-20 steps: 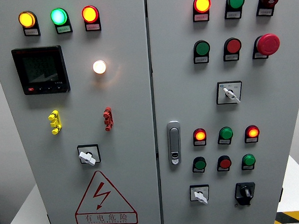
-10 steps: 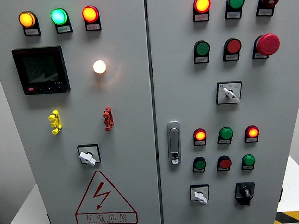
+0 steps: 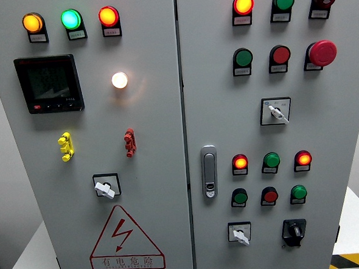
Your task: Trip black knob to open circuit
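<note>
The black knob (image 3: 293,230) sits at the lower right of the grey cabinet's right door (image 3: 271,135), on a black square plate, its pointer roughly upright. To its left is a white-handled rotary switch (image 3: 239,233). Neither of my hands shows in the head view.
The right door carries lit red lamps (image 3: 240,163), green and red push buttons, a red mushroom stop button (image 3: 322,52), a white selector switch (image 3: 275,111) and a door latch (image 3: 209,171). The left door (image 3: 101,145) has a meter (image 3: 48,84), indicator lamps, a white switch (image 3: 105,187) and a warning triangle (image 3: 125,238).
</note>
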`<state>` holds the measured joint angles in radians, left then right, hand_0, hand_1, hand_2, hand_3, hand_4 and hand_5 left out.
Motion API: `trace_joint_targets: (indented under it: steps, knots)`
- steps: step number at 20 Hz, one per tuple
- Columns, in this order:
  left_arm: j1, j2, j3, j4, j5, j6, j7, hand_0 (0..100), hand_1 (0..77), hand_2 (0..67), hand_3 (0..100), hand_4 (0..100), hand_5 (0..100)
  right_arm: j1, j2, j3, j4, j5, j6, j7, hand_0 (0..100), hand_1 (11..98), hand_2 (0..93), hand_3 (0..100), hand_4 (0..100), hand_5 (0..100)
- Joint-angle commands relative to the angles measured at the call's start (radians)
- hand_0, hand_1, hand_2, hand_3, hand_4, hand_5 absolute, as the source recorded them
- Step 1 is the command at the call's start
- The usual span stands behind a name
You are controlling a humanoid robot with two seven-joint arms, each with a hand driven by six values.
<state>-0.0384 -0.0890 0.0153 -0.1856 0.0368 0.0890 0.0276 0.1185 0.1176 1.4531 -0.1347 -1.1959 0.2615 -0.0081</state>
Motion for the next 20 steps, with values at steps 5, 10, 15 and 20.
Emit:
trace_joint_targets:
  steps: [5,10,15,20]
  knots:
    - [0.000,0.000,0.000,0.000,0.000,0.000,0.000,0,0.0,19.5,26,10,9,0.018,0.0082,0.439,0.143,-0.419,0.081,0.022,47,43.4,0.2,25,10,13]
    - [0.000,0.000,0.000,0.000,0.000,0.000,0.000,0,0.0,19.4,26,10,9,-0.006,0.0097,0.524,0.413,-0.445,0.125,0.059,47,43.9,0.3,26,10,17]
    - [0.000,0.000,0.000,0.000,0.000,0.000,0.000,0,0.0,19.4,26,10,9,-0.078,0.0097,0.521,0.715,-0.435,0.168,0.074,47,44.6,0.4,29,16,29]
    - [0.000,0.000,0.000,0.000,0.000,0.000,0.000,0,0.0,19.4,26,10,9,-0.192,0.0066,0.449,1.021,-0.335,0.165,0.089,46,47.4,0.1,35,29,38]
